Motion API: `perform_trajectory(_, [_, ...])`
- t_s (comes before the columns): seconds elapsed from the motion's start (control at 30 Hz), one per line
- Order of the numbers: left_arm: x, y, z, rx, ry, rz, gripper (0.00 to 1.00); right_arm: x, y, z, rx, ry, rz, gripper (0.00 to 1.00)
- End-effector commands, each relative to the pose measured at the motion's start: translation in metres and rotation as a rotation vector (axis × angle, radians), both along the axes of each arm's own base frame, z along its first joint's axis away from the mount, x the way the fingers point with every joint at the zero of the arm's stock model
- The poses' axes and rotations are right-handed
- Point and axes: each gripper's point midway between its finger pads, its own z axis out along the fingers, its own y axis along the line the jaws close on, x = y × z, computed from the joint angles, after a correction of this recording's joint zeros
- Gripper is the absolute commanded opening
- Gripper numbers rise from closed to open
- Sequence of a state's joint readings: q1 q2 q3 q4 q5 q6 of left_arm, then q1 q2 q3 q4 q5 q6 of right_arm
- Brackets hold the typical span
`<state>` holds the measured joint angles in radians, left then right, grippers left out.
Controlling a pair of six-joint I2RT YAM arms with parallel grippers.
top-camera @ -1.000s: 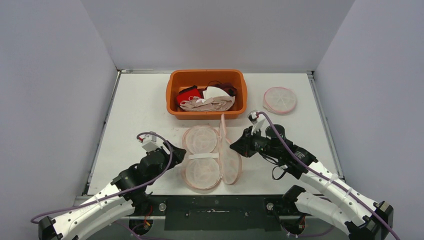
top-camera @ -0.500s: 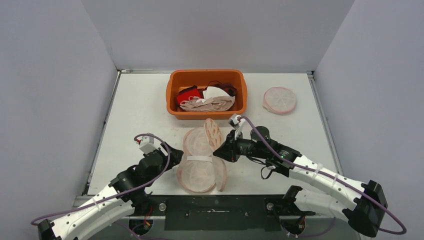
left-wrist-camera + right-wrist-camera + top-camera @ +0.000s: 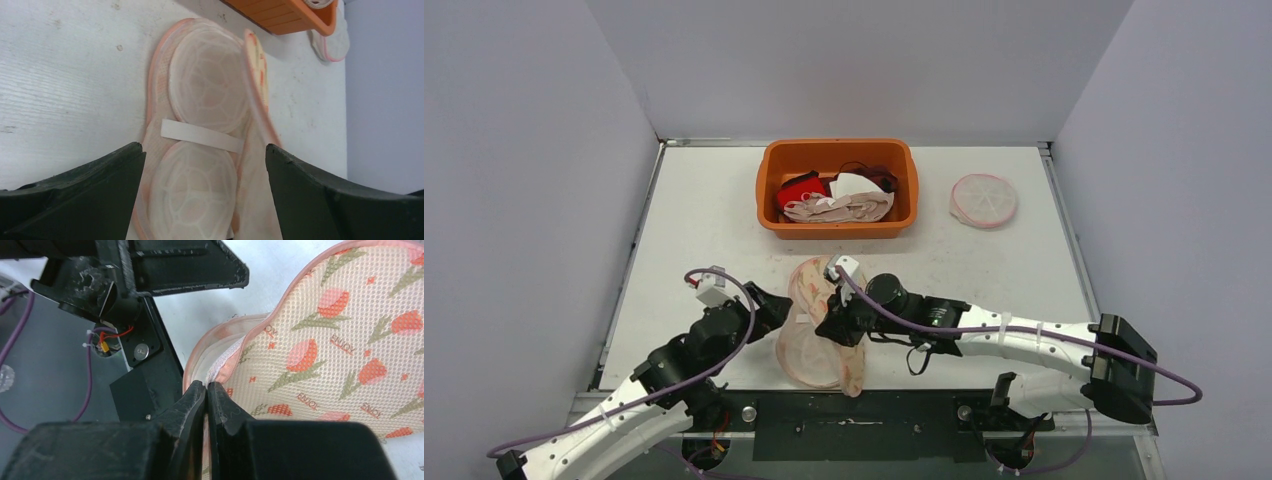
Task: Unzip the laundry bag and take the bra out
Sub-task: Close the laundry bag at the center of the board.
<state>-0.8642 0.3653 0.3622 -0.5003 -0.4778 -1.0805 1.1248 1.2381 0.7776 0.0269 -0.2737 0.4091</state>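
Observation:
The pink mesh laundry bag (image 3: 807,350) lies unzipped at the near middle of the table. Its inside shows two pale domed cups (image 3: 197,185) joined by a white strap (image 3: 202,135); I cannot tell the bra apart from them. My right gripper (image 3: 832,325) is shut on the rim of the bag's floral lid flap (image 3: 340,350) and holds it raised over the bag; its fingertips meet at the seam (image 3: 206,386). My left gripper (image 3: 776,303) is open at the bag's left edge, its jaws spread either side of the near cup (image 3: 204,146).
An orange bin (image 3: 769,190) with several garments stands behind the bag. A second round pink mesh bag (image 3: 983,199) lies at the back right and also shows in the left wrist view (image 3: 330,42). The table's near edge and the black base rail (image 3: 145,390) are close.
My right gripper has swung left across the bag, carrying the lid flap from upright on the right side to over the bag's middle. My left gripper has stayed nearly in place and opened wider.

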Motion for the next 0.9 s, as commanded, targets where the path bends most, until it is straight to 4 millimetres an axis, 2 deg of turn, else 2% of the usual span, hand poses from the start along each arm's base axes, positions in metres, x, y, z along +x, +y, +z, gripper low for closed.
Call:
perform_trajectory(0.0, [0.001, -0.023, 0.053, -0.112, -0.090, -0.093, 0.93, 0.013, 0.019, 0.027, 0.060, -0.118, -0.041, 0.05])
perform_trajectory(0.07, [-0.002, -0.034, 0.056, -0.117, -0.064, -0.141, 0.97, 0.015, 0.019, 0.026, 0.053, -0.128, -0.057, 0.05])
perform_trajectory(0.2, [-0.006, -0.054, 0.048, -0.131, 0.031, -0.199, 0.97, 0.020, 0.019, 0.027, 0.053, -0.143, -0.090, 0.05])
perform_trajectory(0.43, [-0.005, -0.074, 0.034, -0.258, 0.059, -0.212, 0.83, 0.022, 0.018, 0.025, 0.056, -0.146, -0.131, 0.05])
perform_trajectory(0.63, [0.003, -0.079, 0.034, -0.240, 0.058, -0.203, 0.77, 0.021, 0.021, 0.025, 0.082, -0.132, -0.159, 0.05])
perform_trajectory(0.8, [0.010, -0.080, 0.031, -0.214, 0.049, -0.190, 0.60, 0.017, 0.025, 0.022, 0.083, -0.123, -0.154, 0.05])
perform_trajectory(0.87, [0.013, -0.078, 0.029, -0.196, 0.044, -0.178, 0.49, 0.014, 0.026, 0.022, 0.083, -0.120, -0.148, 0.07])
